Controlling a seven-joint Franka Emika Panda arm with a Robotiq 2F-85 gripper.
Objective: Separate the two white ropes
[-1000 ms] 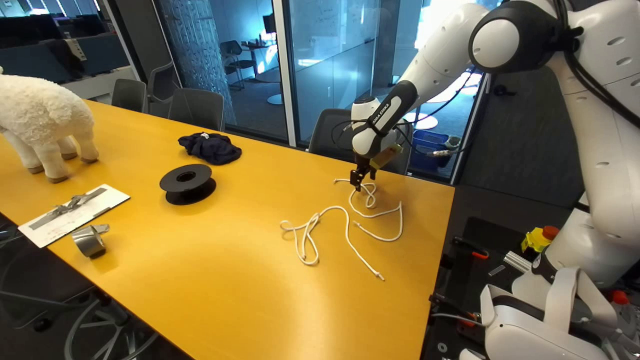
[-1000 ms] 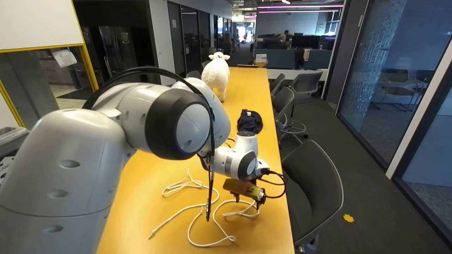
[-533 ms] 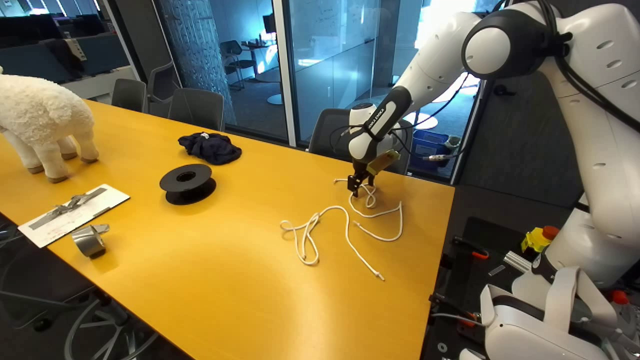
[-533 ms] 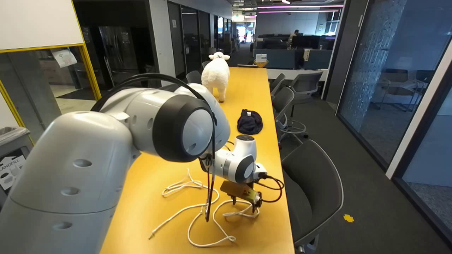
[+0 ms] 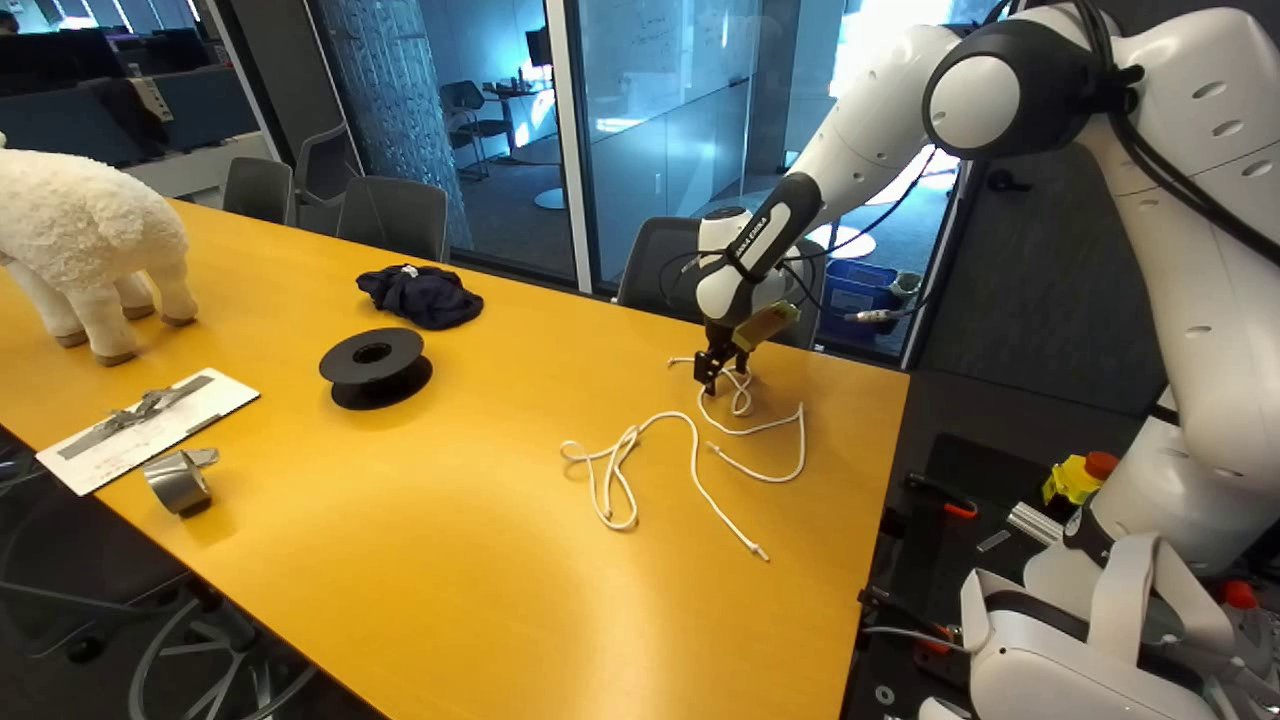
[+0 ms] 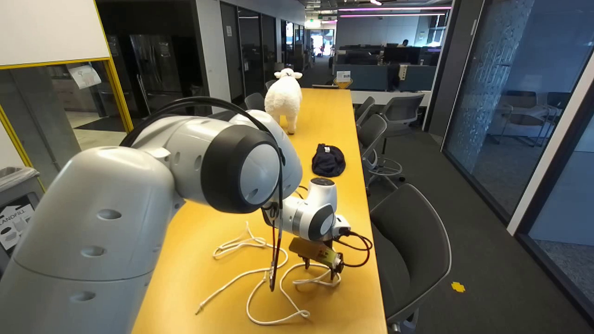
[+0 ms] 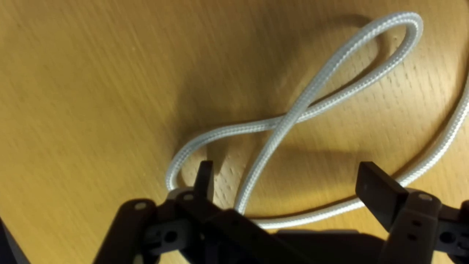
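Gripper (image 7: 284, 168) over the nearer white rope (image 7: 293, 115), fingers (image 7: 379, 194) spread wide, nothing gripped.
One strand runs beneath the gap between the fingers, oblique to their closing line; lowering, then closing, should catch it. The farther white rope (image 5: 694, 455) (the nearer one's end just beside it) seems apart. Both rest on a smooth yellow worktop (image 5: 450, 580), with chairs (image 5: 392, 215) and a glass wall (image 5: 665, 150) beyond.
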